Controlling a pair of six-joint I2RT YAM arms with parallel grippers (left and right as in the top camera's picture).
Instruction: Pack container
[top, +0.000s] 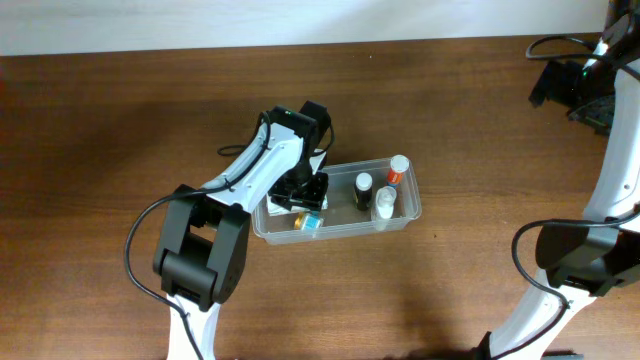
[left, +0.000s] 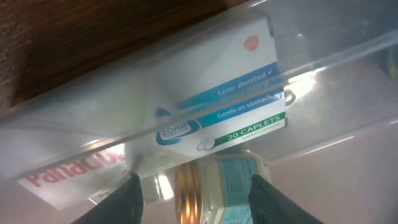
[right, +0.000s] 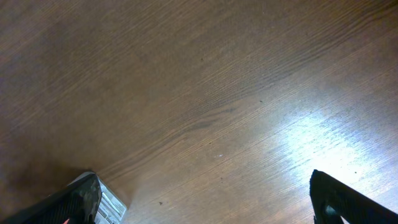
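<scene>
The container (top: 345, 232) sits near the middle of the brown wooden table (top: 120, 120), long side running left to right and turned slightly askew. It is clear enough that everything in it shows through the walls.

The left gripper (left: 196, 186) is down inside the left end of the tub. Its two dark fingers (left: 127, 202) stand a moderate way apart on either side of a small bottle (left: 211, 194) with a coppery lid and a teal label. One finger looks to be right against the label, and a sliver of space shows at the other. I can't tell from here whether the bottle is actually pinched.

Just past the bottle lies a white carton (left: 224, 93) with blue bands and a green strip reading "20 CAPLETS". The same carton also has red lettering. Beyond it the tub's clear wall crosses the view, with bare wood behind it.

Further along, in the right half of the tub, three small bottles stand close together. They are a dark one (top: 363, 190) with a white cap, a white one (top: 384, 205) and a white one with a red cap (top: 397, 170).

Well away at the far right corner, the right gripper (right: 202, 186) hangs over bare table, its jaws spread wide with nothing between them.
</scene>
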